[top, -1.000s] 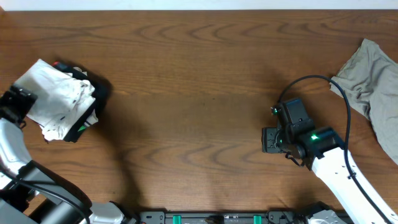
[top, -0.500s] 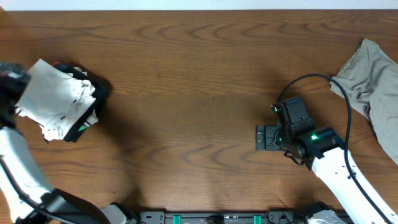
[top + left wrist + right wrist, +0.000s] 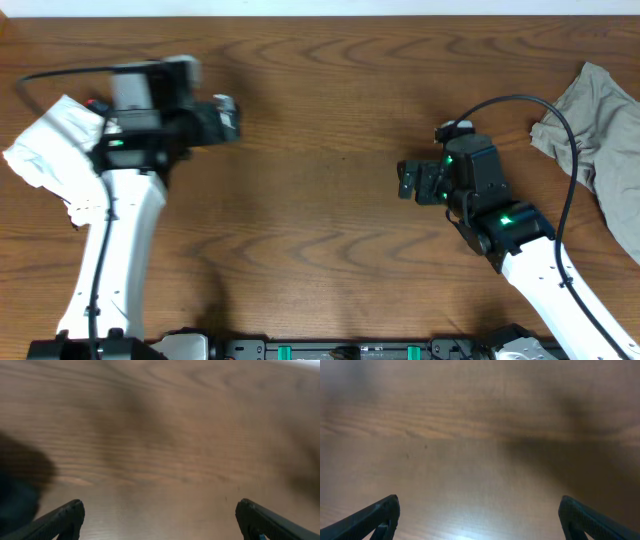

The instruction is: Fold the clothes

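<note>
The left gripper (image 3: 228,120) and right gripper (image 3: 406,181) both have their fingers spread wide, holding nothing, over the bare table (image 3: 320,260). The white shirt (image 3: 45,150) lies crumpled at the left edge, partly under the left arm. The khaki garment (image 3: 600,130) lies at the right edge, well apart from the right gripper.

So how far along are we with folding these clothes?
Done, seemingly: the white garment sits bundled at the left edge of the table, though it looks rumpled. In hand: nothing; the left pincer and right pincer are both open over bare wood. Left: the khaki garment lies crumpled at the right edge, untouched.
</note>
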Robot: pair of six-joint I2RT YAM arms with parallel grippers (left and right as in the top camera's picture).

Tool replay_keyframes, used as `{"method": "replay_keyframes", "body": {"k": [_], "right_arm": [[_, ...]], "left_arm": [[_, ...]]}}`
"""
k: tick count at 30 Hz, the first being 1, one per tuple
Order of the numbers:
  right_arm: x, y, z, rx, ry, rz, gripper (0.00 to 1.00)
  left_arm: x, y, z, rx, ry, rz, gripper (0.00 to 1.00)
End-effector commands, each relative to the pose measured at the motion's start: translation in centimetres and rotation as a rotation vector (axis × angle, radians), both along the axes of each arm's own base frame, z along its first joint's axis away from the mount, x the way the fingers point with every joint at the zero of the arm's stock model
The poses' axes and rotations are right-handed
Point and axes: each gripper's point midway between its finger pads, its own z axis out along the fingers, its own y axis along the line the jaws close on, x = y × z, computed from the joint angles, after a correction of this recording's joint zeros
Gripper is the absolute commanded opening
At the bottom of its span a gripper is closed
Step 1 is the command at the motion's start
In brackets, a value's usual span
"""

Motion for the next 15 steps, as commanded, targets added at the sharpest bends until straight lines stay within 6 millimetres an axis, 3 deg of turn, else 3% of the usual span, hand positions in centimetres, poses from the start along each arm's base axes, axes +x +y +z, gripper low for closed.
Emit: {"method": "replay_keyframes", "body": {"k": [1, 4, 9, 15], "right_arm": [[1.0, -1.3, 0.9, -0.051, -0.048, -0.007, 0.99], [1.0, -2.8, 0.5, -0.064, -0.027, -0.047, 0.99], [-0.9, -4.0, 0.9, -0.064, 0.007, -0.082, 0.99], [-5.3, -5.9, 3.6, -0.046, -0.009, -0.141, 0.99]], "left_arm": [[-0.6, -1.5, 0.2, 0.142, -0.006, -0.048, 0.98], [-2.2, -3.1, -0.8, 0.149, 0.056, -0.1, 0.98], [-5.4, -3.1, -2.1, 0.161, 0.181, -0.125, 0.98], [-7.6, -4.2, 1.6, 0.117, 0.067, -0.212, 0.98]]}}
